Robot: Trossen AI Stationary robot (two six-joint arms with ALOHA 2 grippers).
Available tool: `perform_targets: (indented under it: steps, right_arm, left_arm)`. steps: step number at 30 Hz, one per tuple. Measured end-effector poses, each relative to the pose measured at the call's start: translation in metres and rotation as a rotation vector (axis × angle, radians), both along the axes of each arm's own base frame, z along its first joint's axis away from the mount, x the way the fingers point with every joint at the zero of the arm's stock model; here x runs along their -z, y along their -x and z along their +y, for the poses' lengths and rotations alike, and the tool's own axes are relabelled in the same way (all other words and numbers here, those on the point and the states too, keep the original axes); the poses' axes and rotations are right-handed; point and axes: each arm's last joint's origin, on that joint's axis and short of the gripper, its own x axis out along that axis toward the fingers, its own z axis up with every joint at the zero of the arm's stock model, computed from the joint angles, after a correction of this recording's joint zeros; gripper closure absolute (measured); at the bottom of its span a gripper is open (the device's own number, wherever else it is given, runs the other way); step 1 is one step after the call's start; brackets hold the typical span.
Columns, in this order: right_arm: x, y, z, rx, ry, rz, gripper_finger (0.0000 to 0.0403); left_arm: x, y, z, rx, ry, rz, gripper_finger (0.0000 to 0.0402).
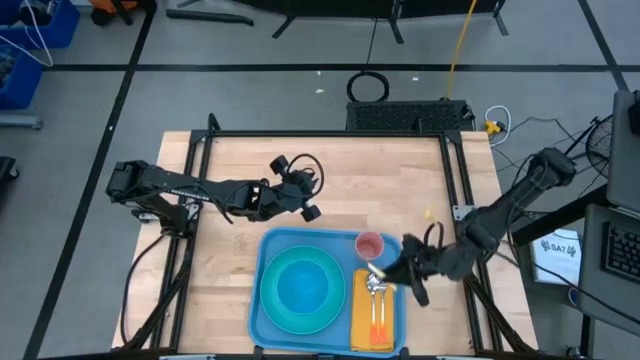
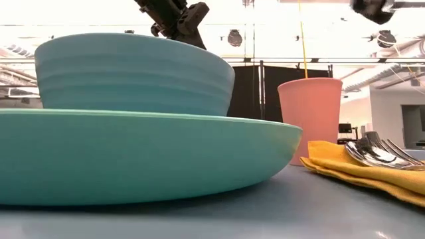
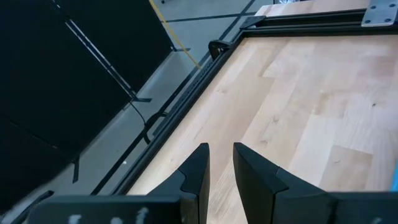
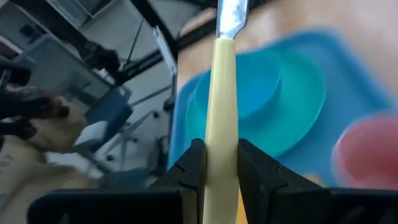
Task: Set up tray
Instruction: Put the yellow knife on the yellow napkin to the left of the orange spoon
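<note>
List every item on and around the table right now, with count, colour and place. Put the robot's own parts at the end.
Flat rectangular plastic tray: one, blue, near edge of the wooden table.
Round plate: one, turquoise, on the tray's left part.
Round bowl: one, turquoise, on the plate.
Plastic cup: one, pink, upright at the tray's far right corner.
Cloth napkin: one, orange-yellow, on the tray's right part.
Metal cutlery: silver, on the napkin; count unclear.
Cream-handled utensil: one, held over the tray.
Left pincer: empty, over bare table.
Right pincer: shut on the cream-handled utensil.
</note>
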Motion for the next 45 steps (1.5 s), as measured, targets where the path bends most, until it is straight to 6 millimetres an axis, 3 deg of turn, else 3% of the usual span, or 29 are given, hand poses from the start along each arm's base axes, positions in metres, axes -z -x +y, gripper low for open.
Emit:
perform_targets:
  steps: [6,12,17,24,34,39,45]
  right_arm:
    - [0.015,0.0,0.032,0.043,-0.183,0.21,0.0351]
    - [0.004,-0.011,0.062,0.107,-0.221,0.582,0.0351]
    - [-0.01,-0.02,0.078,0.146,-0.29,0.802,0.0351]
    - [0.001,-0.021,0.093,0.119,-0.458,1.147,0.0351]
    - [0.013,-0.035,0.094,0.203,-0.528,1.186,0.0351]
    - [0.024,-0.049,0.09,0.287,-0.48,1.093,0.0351]
    - [0.046,-0.073,0.095,0.247,-0.508,1.076,0.0351]
  left_arm:
    - [0.001,0.001,0.0,-0.005,-0.005,0.016,0.0325]
    - [0.001,0.001,0.0,-0.005,-0.005,0.018,0.0325]
    - [0.001,0.001,0.0,-0.005,-0.005,0.018,0.0325]
    - [0.001,0.001,0.0,-0.004,-0.006,0.018,0.0325]
    - [0.001,0.001,0.0,-0.004,-0.006,0.017,0.0325]
    - [0.001,0.001,0.0,-0.005,-0.006,0.017,0.0325]
    - [0.001,0.001,0.0,-0.003,-0.013,0.019,0.0325]
